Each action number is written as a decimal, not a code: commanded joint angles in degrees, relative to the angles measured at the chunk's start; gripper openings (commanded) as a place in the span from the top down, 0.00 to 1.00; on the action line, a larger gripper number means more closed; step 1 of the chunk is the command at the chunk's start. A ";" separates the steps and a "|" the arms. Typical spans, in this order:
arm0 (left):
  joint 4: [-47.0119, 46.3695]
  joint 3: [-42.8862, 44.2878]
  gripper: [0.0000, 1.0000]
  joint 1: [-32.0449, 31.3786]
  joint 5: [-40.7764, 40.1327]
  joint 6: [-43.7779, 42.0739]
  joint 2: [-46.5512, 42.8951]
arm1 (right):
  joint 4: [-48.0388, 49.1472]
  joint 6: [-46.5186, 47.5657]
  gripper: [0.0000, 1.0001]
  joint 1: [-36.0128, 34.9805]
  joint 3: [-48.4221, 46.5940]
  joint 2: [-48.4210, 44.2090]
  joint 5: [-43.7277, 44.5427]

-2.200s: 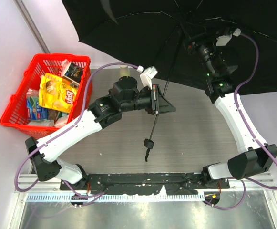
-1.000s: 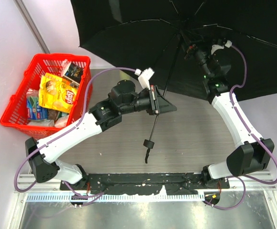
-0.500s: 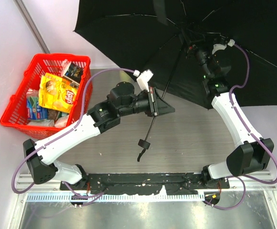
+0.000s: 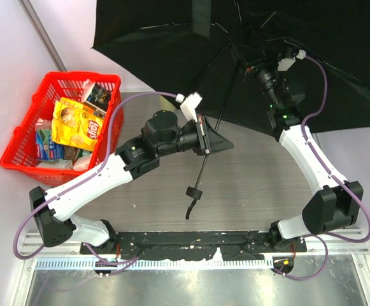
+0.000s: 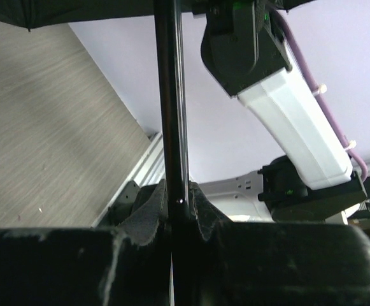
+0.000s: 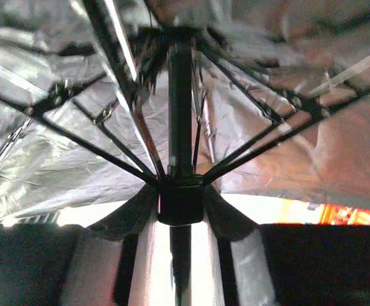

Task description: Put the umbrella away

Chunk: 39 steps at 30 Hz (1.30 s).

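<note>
The umbrella (image 4: 172, 38) is open, its black canopy spread over the back of the table. Its thin shaft (image 4: 205, 162) runs down to the small handle (image 4: 193, 192) with the wrist strap (image 4: 189, 208), held off the table. My left gripper (image 4: 205, 135) is shut on the shaft (image 5: 170, 102) midway along it. My right gripper (image 4: 251, 64) is under the canopy, shut on the runner collar (image 6: 180, 199) where the ribs (image 6: 95, 143) meet the shaft.
A red basket (image 4: 25, 131) with snack packets, among them a yellow Lay's bag (image 4: 76, 123), stands at the left edge of the table. The grey wood-grain tabletop (image 4: 255, 185) lies under both arms.
The canopy has shifted and tilted left over the last two seconds. The handle has moved a little down and left. My left gripper has kept its hold, and my right gripper has just closed on the runner collar.
</note>
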<state>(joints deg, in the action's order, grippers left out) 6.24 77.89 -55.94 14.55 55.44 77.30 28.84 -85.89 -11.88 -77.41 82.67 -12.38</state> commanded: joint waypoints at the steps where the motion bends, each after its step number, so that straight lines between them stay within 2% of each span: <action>1: -3.77 6.57 1.00 0.04 2.85 -1.48 0.48 | 2.62 5.18 1.00 -5.76 1.73 -5.24 -5.43; 3: -4.02 6.14 1.00 1.44 1.62 -0.42 -0.13 | 5.69 6.60 1.00 -5.79 5.67 -8.83 -7.30; 5: -5.01 5.78 1.00 2.68 2.41 0.19 -0.57 | 0.55 11.24 1.00 -6.57 6.84 -11.91 -9.57; 10: -4.14 8.76 1.00 2.77 4.53 -0.77 1.36 | 0.34 10.21 1.00 -6.22 9.99 -14.12 -13.28; 14: -1.85 12.89 1.00 2.77 3.03 -1.21 4.26 | -0.97 12.31 1.00 -15.95 14.11 -14.03 -11.63; 16: -1.67 13.34 1.00 2.86 2.42 -2.00 4.53 | -7.28 16.43 1.00 -18.08 17.72 -17.36 -6.20; 18: -1.23 12.03 1.00 2.77 1.45 -2.44 3.57 | -6.70 16.98 1.00 -17.05 20.88 -20.09 -4.50; 19: -1.40 10.55 1.00 2.86 1.36 -2.18 2.95 | -3.30 16.28 1.00 -15.91 21.85 -20.18 -4.84; 20: -3.23 6.70 1.00 2.77 1.62 -1.31 1.82 | -1.96 14.54 1.00 -11.63 19.77 -19.31 -7.02; 22: -4.74 2.20 0.99 2.77 1.71 0.71 0.41 | -0.03 13.99 1.00 -9.23 17.13 -17.47 -6.87; 25: -4.57 -3.60 0.84 2.77 1.10 2.30 -1.70 | 1.66 15.39 1.00 -8.16 13.08 -15.88 -4.94; 27: -4.66 -7.29 0.66 2.77 0.66 3.44 -3.37 | 1.66 15.75 1.00 -8.16 10.18 -14.21 -3.80; 28: -5.09 -9.05 0.61 2.77 0.75 3.79 -4.08 | 2.44 15.58 1.00 -7.99 8.86 -12.90 -3.44; 31: -5.19 -12.22 0.55 2.07 1.01 3.98 -5.14 | 4.56 14.00 1.00 -7.11 6.66 -10.17 -3.09; 32: -4.75 -12.75 0.59 1.89 1.36 3.71 -5.31 | 3.95 14.08 1.00 -6.93 5.00 -8.86 -3.17; 35: -3.08 -13.64 0.89 1.63 1.62 2.75 -5.93 | -0.08 16.18 1.00 -6.06 -0.35 -5.96 -3.78; 37: -2.12 -13.20 0.99 1.54 0.67 1.52 -6.37 | -2.55 17.94 1.00 -5.00 -3.26 -4.46 -5.02; 39: -0.53 -10.93 1.00 1.89 -1.96 -0.41 -6.63 | -12.26 22.94 1.00 -5.43 -5.03 -4.01 -5.46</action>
<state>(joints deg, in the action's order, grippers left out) 1.61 65.12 -54.15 15.97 57.65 71.99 20.97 -68.58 -18.17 -74.56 79.40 -17.19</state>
